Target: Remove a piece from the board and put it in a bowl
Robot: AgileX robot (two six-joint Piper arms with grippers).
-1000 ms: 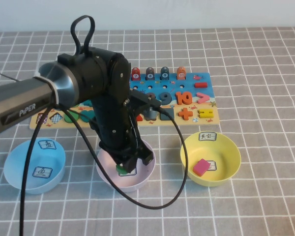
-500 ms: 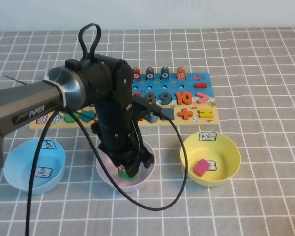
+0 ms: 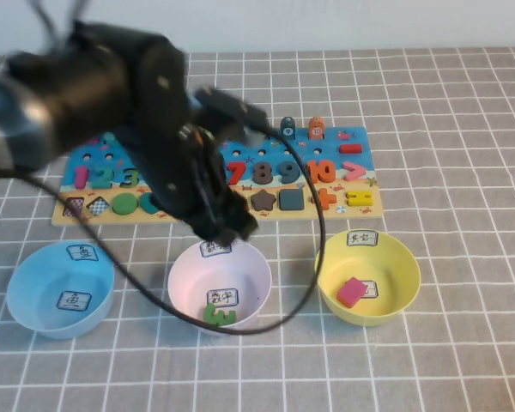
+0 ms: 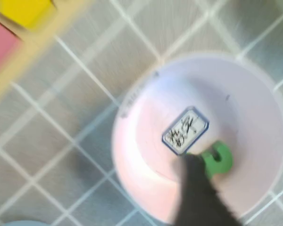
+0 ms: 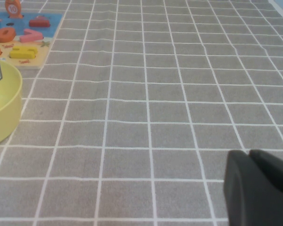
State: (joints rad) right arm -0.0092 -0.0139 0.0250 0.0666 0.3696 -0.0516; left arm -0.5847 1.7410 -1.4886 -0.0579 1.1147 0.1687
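Inside the pale pink bowl (image 3: 220, 283), near its front wall and just beside the lower white label, the green numeral 3 (image 3: 218, 314) is seen lying flat, free of any grip. From the high view the left gripper (image 3: 226, 225) is found above the bowl's far rim, between the bowl and the puzzle board (image 3: 343, 199), blurred, so that its fingers cannot be made out there. Two dark fingertips are shown in the left wrist view, one next to the numeral (image 4: 217, 158) in the bowl (image 4: 146, 117), one just at the right edge; nothing is held, and the jaws are taken as spread. A pink block (image 3: 353, 292) in the yellow bowl (image 3: 395, 300) and a light blue bowl (image 3: 34, 300) are shown only from above. The right gripper (image 5: 259, 186) appears only in its own wrist view, low over bare checked cloth (image 5: 146, 94), beside the yellow bowl's edge (image 5: 4, 108); it is shut.
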